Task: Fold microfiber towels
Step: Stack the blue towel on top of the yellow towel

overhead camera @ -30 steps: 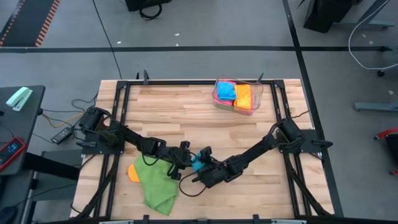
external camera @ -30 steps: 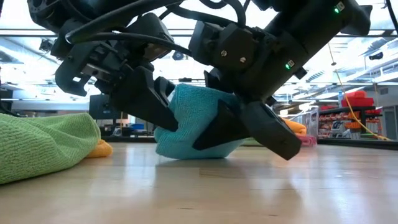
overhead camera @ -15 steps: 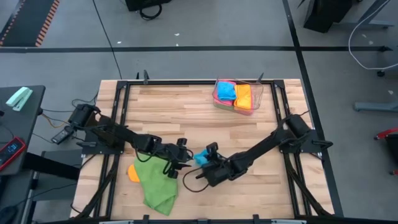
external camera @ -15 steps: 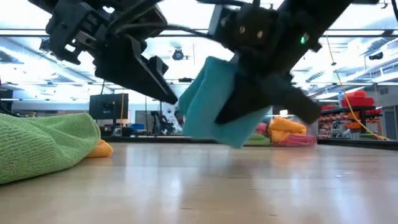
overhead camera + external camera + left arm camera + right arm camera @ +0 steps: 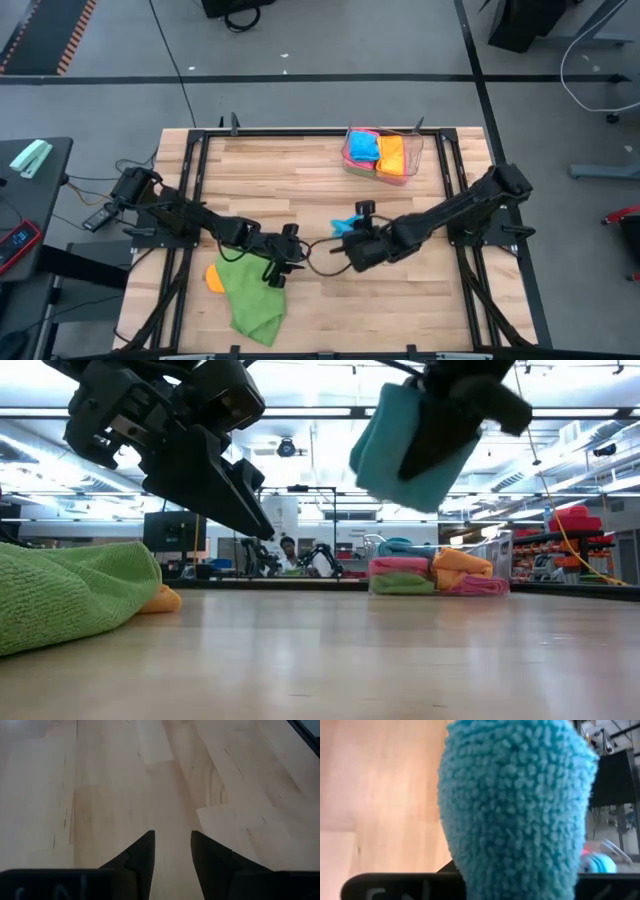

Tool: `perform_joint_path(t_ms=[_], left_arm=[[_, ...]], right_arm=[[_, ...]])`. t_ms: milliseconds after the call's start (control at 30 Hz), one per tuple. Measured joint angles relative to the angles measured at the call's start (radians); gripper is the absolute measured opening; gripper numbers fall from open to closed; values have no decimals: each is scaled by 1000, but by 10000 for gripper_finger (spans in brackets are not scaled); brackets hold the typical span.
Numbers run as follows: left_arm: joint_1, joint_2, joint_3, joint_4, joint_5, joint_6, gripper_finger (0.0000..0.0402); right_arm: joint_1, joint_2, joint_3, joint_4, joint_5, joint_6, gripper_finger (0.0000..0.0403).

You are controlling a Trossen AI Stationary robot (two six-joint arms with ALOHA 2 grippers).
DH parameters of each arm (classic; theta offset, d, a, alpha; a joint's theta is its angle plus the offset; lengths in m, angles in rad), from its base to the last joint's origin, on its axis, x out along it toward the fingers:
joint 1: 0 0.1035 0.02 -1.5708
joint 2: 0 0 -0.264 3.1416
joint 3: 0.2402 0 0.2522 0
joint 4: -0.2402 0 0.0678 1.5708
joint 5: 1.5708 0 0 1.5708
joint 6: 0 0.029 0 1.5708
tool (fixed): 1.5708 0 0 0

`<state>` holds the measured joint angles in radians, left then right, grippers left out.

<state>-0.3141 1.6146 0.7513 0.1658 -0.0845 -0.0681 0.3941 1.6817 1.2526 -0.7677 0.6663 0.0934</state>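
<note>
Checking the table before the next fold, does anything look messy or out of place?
Only the green towel: it lies crumpled near the front left, partly over an orange towel. The right gripper holds the folded blue towel in the air.

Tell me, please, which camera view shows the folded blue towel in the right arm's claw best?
The low view: the blue towel hangs folded, clear of the table, held in the right claw. The high view shows only a small blue patch; the right wrist view fills with its pile; the left wrist view lacks it.
</note>
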Motion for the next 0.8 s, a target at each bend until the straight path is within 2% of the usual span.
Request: perform_joint_path(t_ms=[267,533,667,800], left_arm=[[2,1,0,1,0,-6,137],[4,1,0,20,-1,-1,123],[4,1,0,25,-1,4,118],[4,1,0,33,-1,31,118]], right_arm=[[-114,-171,-32,-118,2,43,60],[-366,-341,-191,-123,60,81,60],[-494,-348,-234,-123,60,7,60],[-598,-294,-235,-102,63,-98,61]])
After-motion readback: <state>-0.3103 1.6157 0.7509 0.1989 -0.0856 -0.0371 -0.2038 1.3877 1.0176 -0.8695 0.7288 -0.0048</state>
